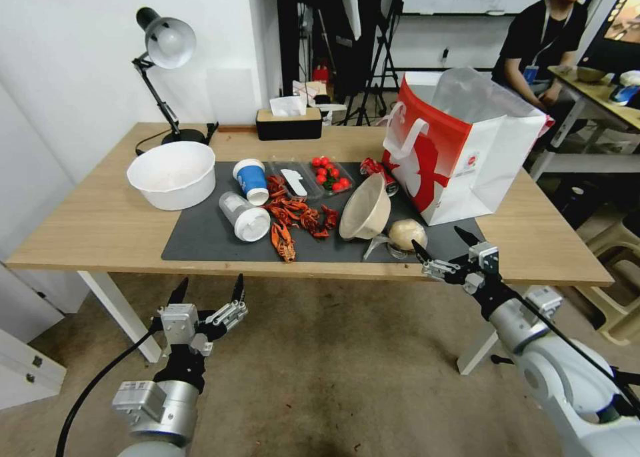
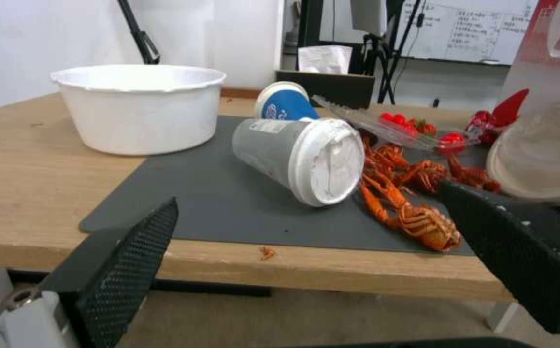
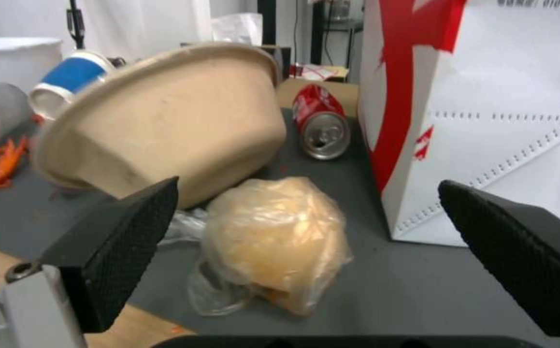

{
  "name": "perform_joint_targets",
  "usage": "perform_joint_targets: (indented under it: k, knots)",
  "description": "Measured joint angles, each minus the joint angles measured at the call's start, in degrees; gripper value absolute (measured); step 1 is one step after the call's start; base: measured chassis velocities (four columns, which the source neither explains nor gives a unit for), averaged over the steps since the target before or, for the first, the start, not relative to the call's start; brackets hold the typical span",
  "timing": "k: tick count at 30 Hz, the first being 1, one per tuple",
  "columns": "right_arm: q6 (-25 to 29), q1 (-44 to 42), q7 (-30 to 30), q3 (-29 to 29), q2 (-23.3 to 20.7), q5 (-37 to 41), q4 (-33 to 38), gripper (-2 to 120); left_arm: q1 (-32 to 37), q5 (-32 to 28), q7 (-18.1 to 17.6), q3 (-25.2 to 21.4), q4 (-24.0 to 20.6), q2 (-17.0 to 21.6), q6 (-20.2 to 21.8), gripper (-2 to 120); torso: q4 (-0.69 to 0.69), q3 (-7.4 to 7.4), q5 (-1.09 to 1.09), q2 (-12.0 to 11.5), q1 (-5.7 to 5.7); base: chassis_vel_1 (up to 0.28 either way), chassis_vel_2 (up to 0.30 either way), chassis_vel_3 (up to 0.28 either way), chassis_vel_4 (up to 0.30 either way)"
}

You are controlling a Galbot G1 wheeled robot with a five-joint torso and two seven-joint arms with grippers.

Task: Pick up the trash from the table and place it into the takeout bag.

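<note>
Light-wood counter (image 1: 93,223) with dark grey mat (image 1: 207,233) across centre of head view. Takeout bag (image 1: 467,143) upright at upper right of frame, on mat's right end, mouth open with clear liner standing above the rim. Beige paper bowl (image 1: 365,208) tipped on its side at centre, just left of bag, its lower edge near the wrapped beige lump (image 1: 406,233) sitting at mat's front edge. Red drink can (image 1: 377,171) lying behind bowl, close to bag's lower left corner. Blue-and-white paper cup (image 1: 252,180) and clear plastic cup with white lid (image 1: 244,217) both on their sides, left of centre, cups just beside each other. Red crayfish shells (image 1: 297,217) scattered between cups and bowl; clear tray of cherry tomatoes (image 1: 330,175) behind them. White bowl (image 1: 172,175) upright at upper left, partly on mat's left corner. Desk lamp (image 1: 163,63) and tissue box (image 1: 289,122) along counter's back edge. Right gripper (image 1: 445,243) at lower right of centre, at counter's front edge, jaws spread wide, empty, just in front of the wrapped lump; same lump centred between the jaws in right wrist view. Left gripper (image 1: 208,290) at lower left of frame, below counter's front edge, jaws apart, nothing held.
</note>
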Motion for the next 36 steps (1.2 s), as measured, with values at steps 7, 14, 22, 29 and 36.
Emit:
perform_joint_targets:
  k: [7,14,22,29,36]
  knots:
    - [-1.49,4.36,-0.62,-1.99,-2.46,3.95,-3.50,100,-0.08,-0.28,-0.15,-0.30,0.47,-0.06,-0.09,100,0.01,0.00,-0.01,0.00,0.00,0.000,0.000,0.000,0.000]
    - [-3.87,8.27,-0.68,-4.00,-3.56,7.18,-5.42,100,-0.11,-0.27,-0.46,-0.43,0.80,-0.42,-0.11,100,0.02,0.00,-0.01,0.00,0.00,0.000,0.000,0.000,0.000]
    - [-6.96,11.62,-4.15,-5.69,-4.33,8.85,-8.17,100,0.51,0.05,-0.49,-0.69,1.10,-0.84,-0.18,100,0.02,0.00,-0.01,0.00,0.00,0.000,0.000,0.000,0.000]
    - [-8.99,13.65,-4.74,-8.06,-4.48,9.55,-10.36,100,0.57,0.09,-0.54,-1.28,1.22,-1.18,-0.56,100,0.01,0.00,-0.01,0.00,0.00,0.000,0.000,0.000,0.000]
    - [-9.95,14.55,-4.71,-9.46,-4.05,9.92,-10.76,100,0.48,0.16,-0.61,-1.24,1.67,-1.38,-1.04,100,0.01,0.00,-0.01,0.00,-0.01,0.000,0.000,0.000,0.000]
